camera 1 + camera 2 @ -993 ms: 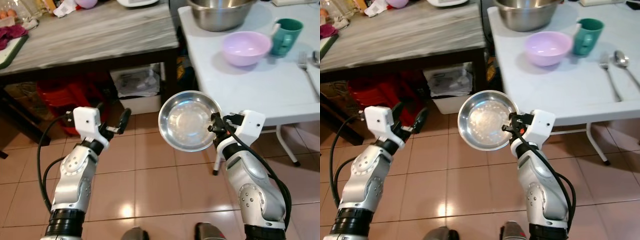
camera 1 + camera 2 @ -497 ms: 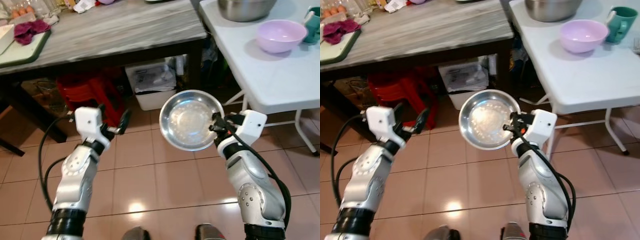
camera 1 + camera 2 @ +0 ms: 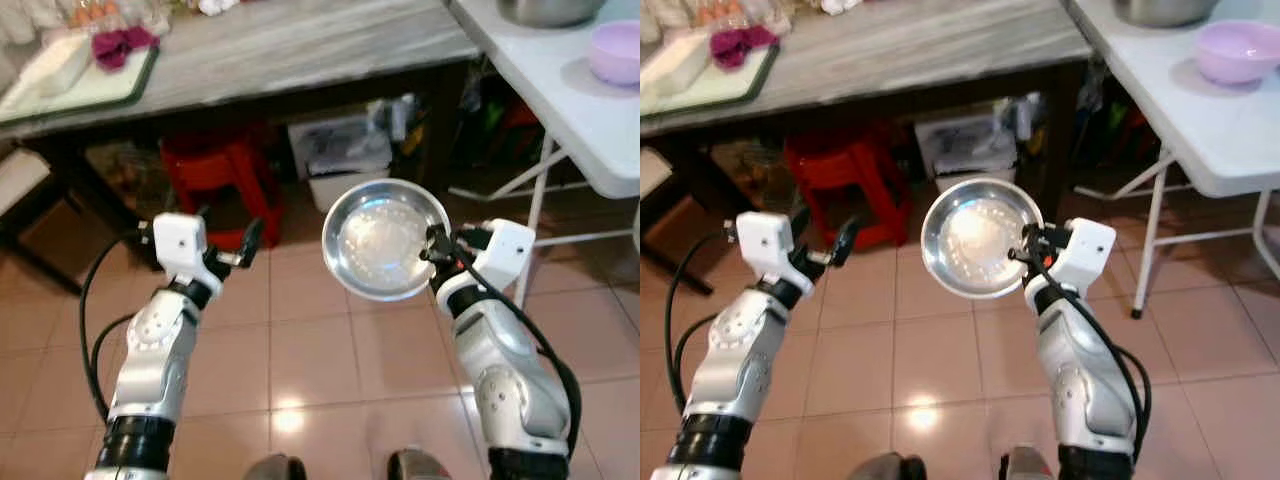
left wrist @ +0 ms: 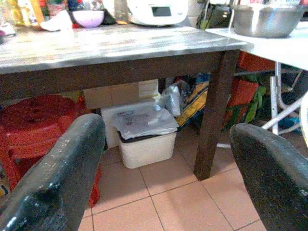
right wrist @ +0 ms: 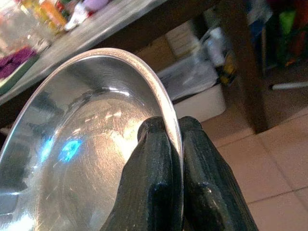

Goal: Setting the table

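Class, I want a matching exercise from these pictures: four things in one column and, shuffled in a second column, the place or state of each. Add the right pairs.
1. steel plate
2. left gripper
3. red stool
4. purple bowl

a. under the dark wooden table
b. on the white folding table
c. open, holding nothing
d. pinched at its rim by the right gripper

Pairs: 1-d, 2-c, 3-a, 4-b

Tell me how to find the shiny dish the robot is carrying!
Look above the tiled floor, in front of the long grey-topped table. The right gripper pinches the rim of a round steel plate, held up in the air. Unlike the purple bowl on the white table, it is silver and mirror-bright.
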You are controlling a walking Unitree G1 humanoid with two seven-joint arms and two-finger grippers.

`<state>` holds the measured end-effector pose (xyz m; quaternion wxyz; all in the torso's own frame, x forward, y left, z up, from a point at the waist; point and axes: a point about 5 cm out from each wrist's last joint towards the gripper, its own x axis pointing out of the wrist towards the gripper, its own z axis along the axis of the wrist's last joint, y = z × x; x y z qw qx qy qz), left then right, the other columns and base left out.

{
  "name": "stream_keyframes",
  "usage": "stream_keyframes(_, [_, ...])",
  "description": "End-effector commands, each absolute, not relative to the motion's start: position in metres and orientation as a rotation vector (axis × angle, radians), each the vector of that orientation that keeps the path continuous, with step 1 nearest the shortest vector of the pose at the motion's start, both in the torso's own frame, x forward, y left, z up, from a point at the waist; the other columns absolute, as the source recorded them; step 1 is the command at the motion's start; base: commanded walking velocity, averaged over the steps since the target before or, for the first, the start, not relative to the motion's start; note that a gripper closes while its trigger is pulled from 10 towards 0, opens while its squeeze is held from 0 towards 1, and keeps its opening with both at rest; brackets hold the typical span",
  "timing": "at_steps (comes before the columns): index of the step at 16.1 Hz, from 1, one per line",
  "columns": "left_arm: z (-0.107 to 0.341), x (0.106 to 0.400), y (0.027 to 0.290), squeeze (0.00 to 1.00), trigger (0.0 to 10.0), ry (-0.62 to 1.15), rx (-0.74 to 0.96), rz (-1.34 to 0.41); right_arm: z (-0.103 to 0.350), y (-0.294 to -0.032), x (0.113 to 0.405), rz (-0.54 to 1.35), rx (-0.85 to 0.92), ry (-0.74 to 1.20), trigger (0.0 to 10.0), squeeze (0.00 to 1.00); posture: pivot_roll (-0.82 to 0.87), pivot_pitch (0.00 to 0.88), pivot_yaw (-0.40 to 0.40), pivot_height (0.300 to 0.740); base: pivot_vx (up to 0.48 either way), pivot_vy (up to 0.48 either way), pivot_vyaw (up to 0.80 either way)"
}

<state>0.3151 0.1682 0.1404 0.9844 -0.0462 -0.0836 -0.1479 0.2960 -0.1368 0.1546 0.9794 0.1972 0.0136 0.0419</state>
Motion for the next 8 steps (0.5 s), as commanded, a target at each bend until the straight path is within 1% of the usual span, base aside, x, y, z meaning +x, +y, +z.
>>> stream_keyframes(1, [0.1391,0.3127,0.1760,0.00,10.0,-0.169,-0.091,-0.273,0.1611,-0.1278,0.2969,0.128,0.403,0.006,10.0,0.00,-0.09,0.174,0.135,0.740,0.000,0.000,0.43])
stream_keyframes(4, [0.1398,0.3135,0.1751,0.00,10.0,-0.175,-0.098,-0.276,0.1617,-0.1290,0.2974,0.128,0.401,0.002,10.0,0.00,-0.10,0.171,0.135,0.740,0.000,0.000,0.44])
stream_keyframes(8, [0.1397,0.3152,0.1723,0.00,10.0,-0.178,-0.101,-0.287,0.1625,-0.1301,0.2981,0.127,0.399,-0.005,10.0,0.00,-0.11,0.164,0.133,0.740,0.283,0.000,0.48])
